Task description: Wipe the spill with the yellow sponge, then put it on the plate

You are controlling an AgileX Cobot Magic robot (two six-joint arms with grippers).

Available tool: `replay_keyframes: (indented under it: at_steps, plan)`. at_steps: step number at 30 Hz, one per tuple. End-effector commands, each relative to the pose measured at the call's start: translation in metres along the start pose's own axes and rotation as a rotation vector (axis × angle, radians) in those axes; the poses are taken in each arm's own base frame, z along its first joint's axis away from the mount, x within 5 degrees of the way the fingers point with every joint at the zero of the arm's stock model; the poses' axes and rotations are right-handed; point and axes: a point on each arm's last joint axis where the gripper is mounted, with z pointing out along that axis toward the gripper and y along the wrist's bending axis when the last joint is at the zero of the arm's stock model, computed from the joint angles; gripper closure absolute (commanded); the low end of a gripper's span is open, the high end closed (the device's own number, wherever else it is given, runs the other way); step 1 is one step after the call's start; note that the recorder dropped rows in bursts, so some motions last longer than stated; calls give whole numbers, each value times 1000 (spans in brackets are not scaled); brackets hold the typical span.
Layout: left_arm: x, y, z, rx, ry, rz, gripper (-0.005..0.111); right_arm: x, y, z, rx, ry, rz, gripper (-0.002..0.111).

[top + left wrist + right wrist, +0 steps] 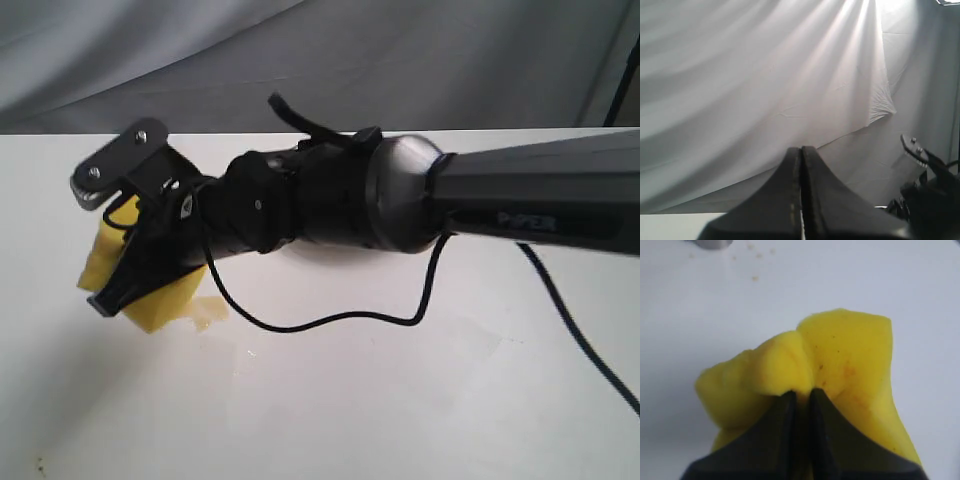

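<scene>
The yellow sponge (160, 300) is sitting in the lower left of the exterior view, held above the white surface (400, 400). Its lower right corner is, in that view, overlapping the spill (208, 315), a pale amber wet patch. That reads as the sponge being carried above the table, with liquid left to soak up.

The right gripper (801, 392) is pinching the sponge at mid-block. Its black fingers are nearly meeting, and the foam is bulging up on either side of them. A squeeze that deep is probably giving a firm hold for dragging the block across the wet patch. Faint brownish marks are showing on the foam in the right wrist view.

The right arm is reaching from the right edge of the exterior view across to the left, with a black cable (330, 320) drooping beneath it. Pale lettering (525, 222) on the arm's grey link seems to read "PiPER", though it is blurred.

The plate is not showing clearly anywhere. A grey sliver (712, 242) at the top left edge of the right wrist view could be its rim, with small orange specks (755, 277) lying near it.

The left gripper (801, 150) is holding nothing. Its fingers are pressed together and pointing at the grey backdrop cloth (765, 90).
</scene>
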Motion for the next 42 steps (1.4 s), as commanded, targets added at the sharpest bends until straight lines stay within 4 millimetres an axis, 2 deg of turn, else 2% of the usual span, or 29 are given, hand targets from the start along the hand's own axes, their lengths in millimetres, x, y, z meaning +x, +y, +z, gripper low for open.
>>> replay_keyframes:
  at_steps: [1, 8, 13, 18, 28, 36, 42]
  plan:
    - [-1, 0, 0, 6, -11, -7, 107, -11, -11, -9, 52, -70, -33, 108]
    - [-1, 0, 0, 6, -11, -5, 107, 32, -45, 29, 95, 23, 105, 108]
    - [-1, 0, 0, 6, -11, -5, 107, 54, -44, 57, 137, 15, 94, 108]
    - [-1, 0, 0, 6, -11, -7, 107, 67, -43, 69, 142, 33, 85, 108]
    - [-1, 0, 0, 6, -11, -7, 107, 83, -34, 68, 28, 211, 111, 108]
    - [-1, 0, 0, 6, -11, -5, 107, 101, -19, 60, -128, 443, 129, 108]
    - [-1, 0, 0, 6, -11, -7, 107, 95, -13, 44, -195, 515, 131, 108]
